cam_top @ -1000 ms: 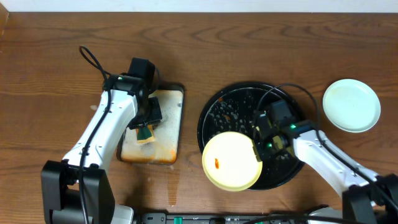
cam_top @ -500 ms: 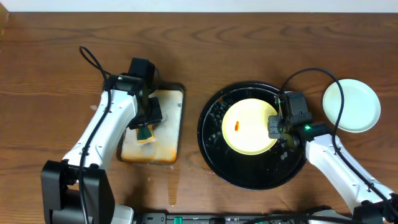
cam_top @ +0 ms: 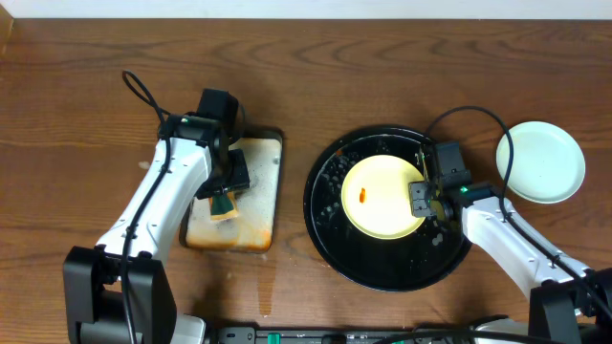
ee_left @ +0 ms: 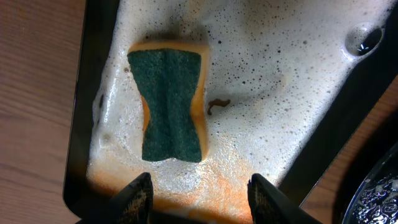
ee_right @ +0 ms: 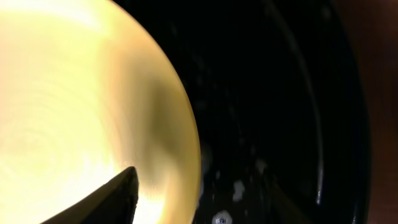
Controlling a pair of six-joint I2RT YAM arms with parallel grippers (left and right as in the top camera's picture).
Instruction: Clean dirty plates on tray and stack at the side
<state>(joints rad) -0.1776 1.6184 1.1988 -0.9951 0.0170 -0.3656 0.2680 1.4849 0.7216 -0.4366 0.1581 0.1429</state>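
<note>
- The tabletop [cam_top: 76, 96] is brown wood-grain board with a dull sheen. It fills the overhead view, apart from a pale strip of wall [cam_top: 306, 8] along the far edge.
- The tray [cam_top: 382, 263] is round, black and glossy with a raised rim. It is wet and speckled with white suds, and sits right of centre.
- The pan [cam_top: 260, 186] is a rectangular metal pan with rounded corners. It lies left of the tray and apart from it, holding foamy water stained rust-orange towards its near end.
- The yellow plate [cam_top: 378, 196] is round, shallow, smooth and pale. It lies flat inside the tray, towards the far side.
- The mint plate [cam_top: 540, 161] is the same shape and plain. It rests on the bare wood just right of the tray.
- The sponge [ee_left: 171, 106] has a coarse green scouring face over a yellow body and is pinched to a waist in the middle. It lies in the suds of the pan.
- The left gripper [ee_left: 202, 199] hangs over the pan near the sponge, its black fingers spread and grasping nothing.
- The right gripper [cam_top: 427, 198] sits at the yellow plate's right rim. The jaws are released, one finger showing above the plate's face and the rim unpinched.
- The smear [cam_top: 363, 196] is a small orange mark near the yellow plate's centre.
</note>
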